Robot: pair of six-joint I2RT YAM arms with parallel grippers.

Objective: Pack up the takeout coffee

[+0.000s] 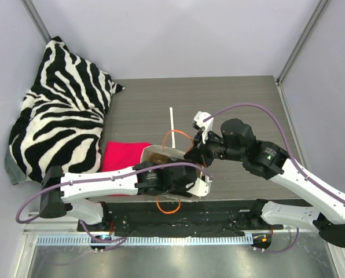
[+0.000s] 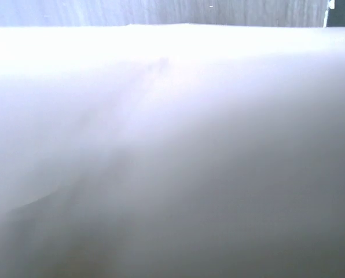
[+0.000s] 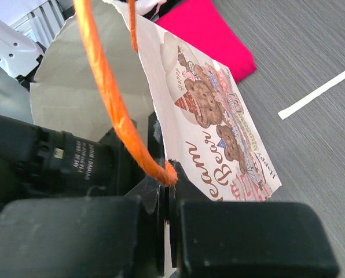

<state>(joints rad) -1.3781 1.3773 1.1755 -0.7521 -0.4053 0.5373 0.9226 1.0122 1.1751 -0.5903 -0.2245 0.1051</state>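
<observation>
The kraft paper bag (image 1: 202, 186) with orange handles (image 1: 173, 139) stands at the table's near middle, mouth facing up and left. My right gripper (image 1: 197, 155) is shut on the bag's rim beside an orange handle (image 3: 106, 87). In the right wrist view the jaws (image 3: 171, 185) pinch the paper edge, and the bag's printed bear side (image 3: 219, 116) faces out. My left gripper (image 1: 184, 179) reaches into or against the bag, its fingers hidden. The left wrist view shows mostly a pale blurred surface (image 2: 172, 145). The takeout coffee cup is out of view.
A pink cloth (image 1: 123, 155) lies left of the bag and also shows in the right wrist view (image 3: 210, 35). A zebra-striped pillow (image 1: 62, 110) fills the far left. A white strip (image 1: 172, 120) lies behind the bag.
</observation>
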